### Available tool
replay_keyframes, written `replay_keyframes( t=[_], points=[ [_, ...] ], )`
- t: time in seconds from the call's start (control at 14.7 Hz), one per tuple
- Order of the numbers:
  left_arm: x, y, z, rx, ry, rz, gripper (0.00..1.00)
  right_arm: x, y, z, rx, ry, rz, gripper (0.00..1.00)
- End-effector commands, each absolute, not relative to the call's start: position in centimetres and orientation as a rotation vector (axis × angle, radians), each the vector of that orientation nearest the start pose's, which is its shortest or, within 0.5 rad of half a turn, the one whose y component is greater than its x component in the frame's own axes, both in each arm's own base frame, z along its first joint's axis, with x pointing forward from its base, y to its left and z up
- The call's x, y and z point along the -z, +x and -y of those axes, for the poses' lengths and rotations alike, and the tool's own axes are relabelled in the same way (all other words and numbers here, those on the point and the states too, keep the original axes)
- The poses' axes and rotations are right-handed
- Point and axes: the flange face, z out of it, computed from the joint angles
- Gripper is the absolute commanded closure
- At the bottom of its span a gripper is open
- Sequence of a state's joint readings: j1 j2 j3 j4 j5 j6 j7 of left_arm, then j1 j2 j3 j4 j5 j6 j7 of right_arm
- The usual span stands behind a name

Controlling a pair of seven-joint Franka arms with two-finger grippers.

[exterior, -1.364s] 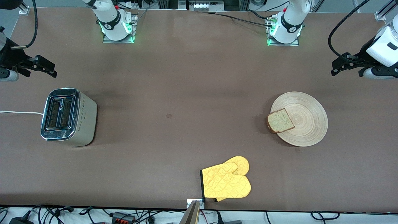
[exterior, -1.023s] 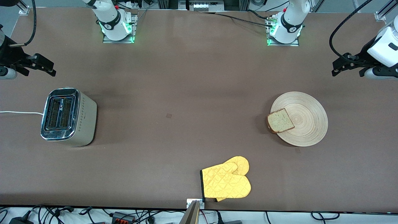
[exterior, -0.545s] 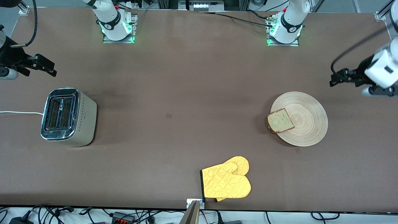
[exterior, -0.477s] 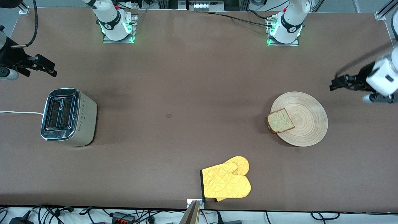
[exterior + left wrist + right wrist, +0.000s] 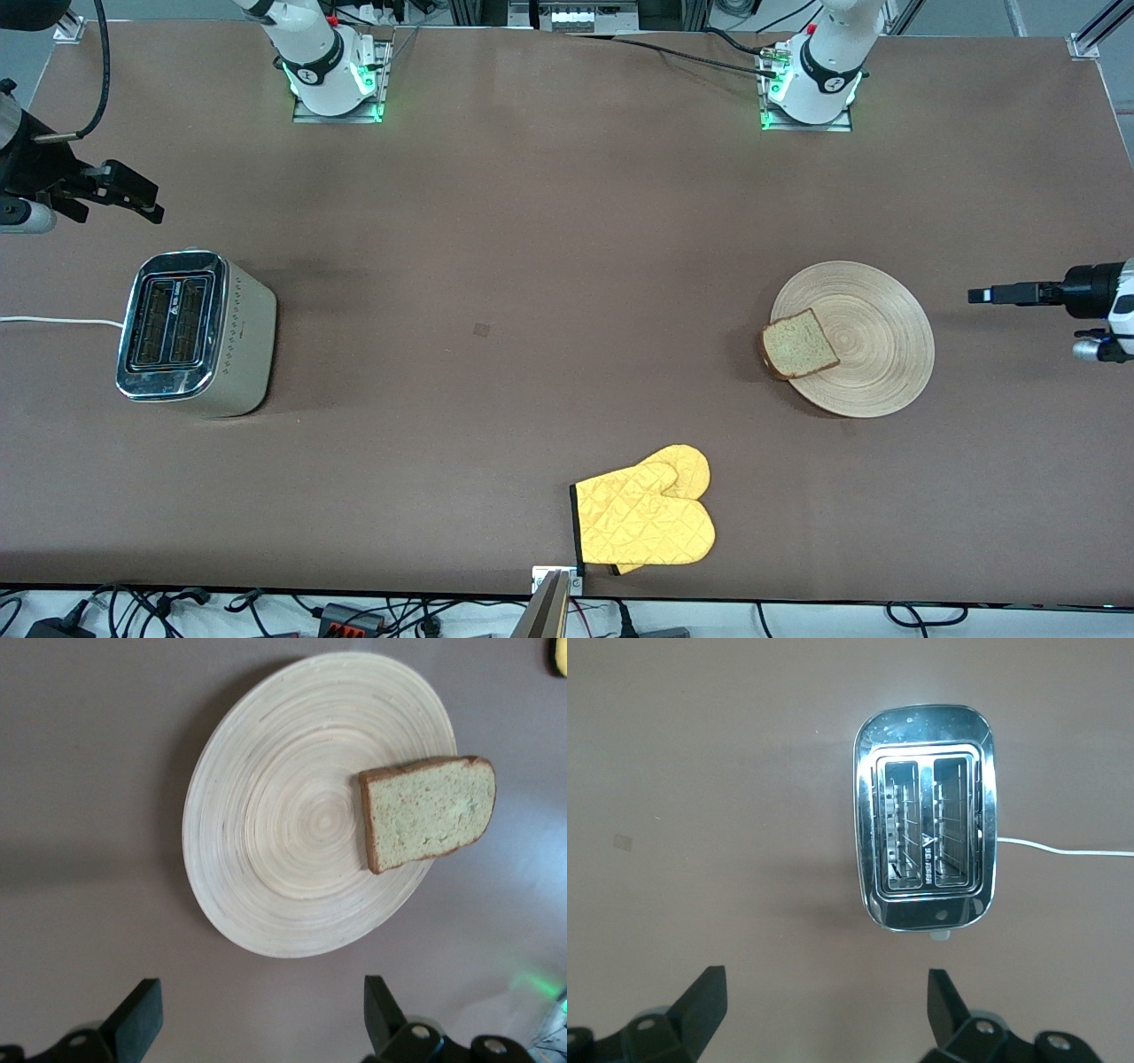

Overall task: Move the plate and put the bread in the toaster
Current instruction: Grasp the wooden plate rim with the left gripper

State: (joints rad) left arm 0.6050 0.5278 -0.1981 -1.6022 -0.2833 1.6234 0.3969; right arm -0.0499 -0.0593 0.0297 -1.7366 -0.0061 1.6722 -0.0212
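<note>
Light tan wooden plate [image 5: 873, 354] with concentric ring grain. Pale speckled bread [image 5: 799, 343] edged by dark brown crust. Shiny silver toaster [image 5: 195, 332] with dark slots, a dotted side, white cord [image 5: 58, 321]. Bright yellow quilted oven mitts [image 5: 645, 518], diamond-stitched, black-trimmed at the cuff. Matte brown table [image 5: 532, 221]. Black fingers [image 5: 137, 1019] on the left gripper [image 5: 257, 1023].

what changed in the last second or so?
The left gripper swung down from higher over the left arm's end of the table to level with the plate, open, holding nothing. The right gripper, bread, toaster and oven mitts stayed put.
</note>
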Motion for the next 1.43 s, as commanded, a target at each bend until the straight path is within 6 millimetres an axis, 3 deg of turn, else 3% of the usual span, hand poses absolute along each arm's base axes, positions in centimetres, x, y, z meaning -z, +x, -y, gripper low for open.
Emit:
replay_keyframes(
  t=[0.0,0.14,0.27,0.48,0.82,1.16,1.3,1.36],
  points=[
    [-25.2,58.7,-24.9,0.35,2.432,-0.032,0.0,-58.6,54.0,1.3,0.002,-3.142,0.031,0.0],
    [-23.3,58.9,-25.9,0.278,2.451,0.0,0.0,-58.4,54.1,1.3,-0.004,-3.162,0.064,0.0],
    [-20.1,58.6,-25.8,0.258,2.408,0.082,0.0,-58.6,54.2,1.3,0.007,-3.175,0.069,0.0],
    [-16.7,58.5,-25.2,0.223,2.333,0.037,0.02,-58.5,54.2,1.3,0.003,-3.175,0.069,0.0],
    [-14.3,58.3,-24.0,0.23,2.262,0.002,0.13,-58.2,54.4,1.5,0.0,-3.175,0.065,0.0],
    [-14.4,57.8,-23.5,0.277,2.218,0.021,0.87,-58.0,54.4,1.6,-0.005,-3.174,0.062,0.0],
    [-14.7,58.0,-22.7,0.279,2.18,0.021,0.99,-58.1,54.5,1.4,0.01,-3.175,0.067,0.0],
    [-14.9,58.2,-21.9,0.263,2.119,-0.002,0.99,-58.1,54.5,1.4,0.01,-3.175,0.07,0.0]
  ],
)
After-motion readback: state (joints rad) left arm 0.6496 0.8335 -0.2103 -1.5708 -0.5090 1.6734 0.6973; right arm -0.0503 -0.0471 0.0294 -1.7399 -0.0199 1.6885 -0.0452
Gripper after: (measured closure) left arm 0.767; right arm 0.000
